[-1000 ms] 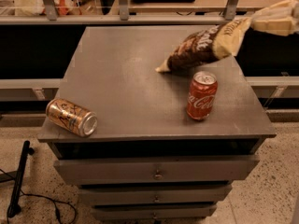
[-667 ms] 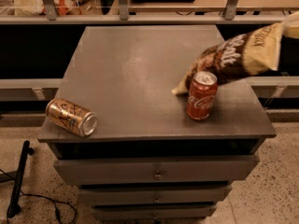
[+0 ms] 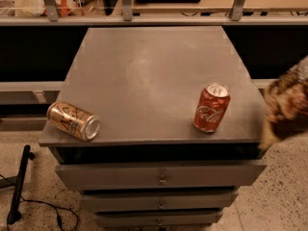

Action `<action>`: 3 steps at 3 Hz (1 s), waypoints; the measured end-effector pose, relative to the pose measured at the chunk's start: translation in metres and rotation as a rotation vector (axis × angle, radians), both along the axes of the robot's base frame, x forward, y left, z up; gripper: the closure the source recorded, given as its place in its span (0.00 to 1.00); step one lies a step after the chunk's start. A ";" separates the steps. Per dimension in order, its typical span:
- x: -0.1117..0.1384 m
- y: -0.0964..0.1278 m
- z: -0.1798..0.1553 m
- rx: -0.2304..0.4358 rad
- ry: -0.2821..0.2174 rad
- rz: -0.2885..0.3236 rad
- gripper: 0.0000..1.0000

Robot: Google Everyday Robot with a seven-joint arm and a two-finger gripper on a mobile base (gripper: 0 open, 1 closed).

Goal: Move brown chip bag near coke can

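Though claw's offscreen, mottled brown chip bag [image 3: 287,102] flanks coke can [image 3: 211,108].

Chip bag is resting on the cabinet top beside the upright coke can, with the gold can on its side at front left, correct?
No. The camera view shows the chip bag past the right edge of the cabinet top, not resting on it, and apart from the coke can. The coke can is upright and the gold can lies on its side at front left. The gripper is out of view.

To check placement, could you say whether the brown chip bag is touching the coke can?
Apart: the camera view shows a plain gap between coke can and brown chip bag; the gripper is out of view.
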State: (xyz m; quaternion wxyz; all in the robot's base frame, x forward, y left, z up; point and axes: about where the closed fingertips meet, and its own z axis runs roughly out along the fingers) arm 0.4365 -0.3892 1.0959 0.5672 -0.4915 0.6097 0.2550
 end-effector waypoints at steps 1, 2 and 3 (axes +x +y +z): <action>0.004 -0.007 0.006 0.020 -0.017 -0.038 0.59; 0.011 -0.008 0.010 0.033 -0.028 -0.060 0.36; 0.016 -0.008 0.013 0.041 -0.035 -0.071 0.13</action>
